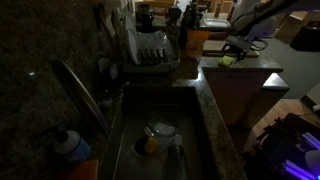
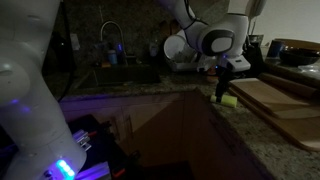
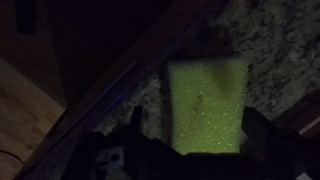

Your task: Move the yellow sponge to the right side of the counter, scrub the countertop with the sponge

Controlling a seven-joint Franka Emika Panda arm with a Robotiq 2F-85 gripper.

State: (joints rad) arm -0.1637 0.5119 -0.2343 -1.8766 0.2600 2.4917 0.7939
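Observation:
The yellow sponge [image 3: 207, 100] lies flat on the speckled granite countertop [image 3: 270, 40], close to the counter's edge. It shows in both exterior views [image 1: 228, 61] [image 2: 228, 99]. My gripper [image 3: 197, 135] is open and hangs just above the sponge, one finger on each side of its near end. The left finger stands clear of the sponge; the right finger is at its edge. In both exterior views the gripper [image 1: 236, 48] [image 2: 224, 82] points down over the sponge. The room is dark.
A sink [image 1: 160, 140] with a bowl and an orange item lies past the counter, with a faucet [image 1: 80, 85] and a dish rack [image 1: 150, 50]. Wooden boards [image 2: 280, 100] lie beside the sponge. The counter edge [image 3: 120, 90] drops off close by.

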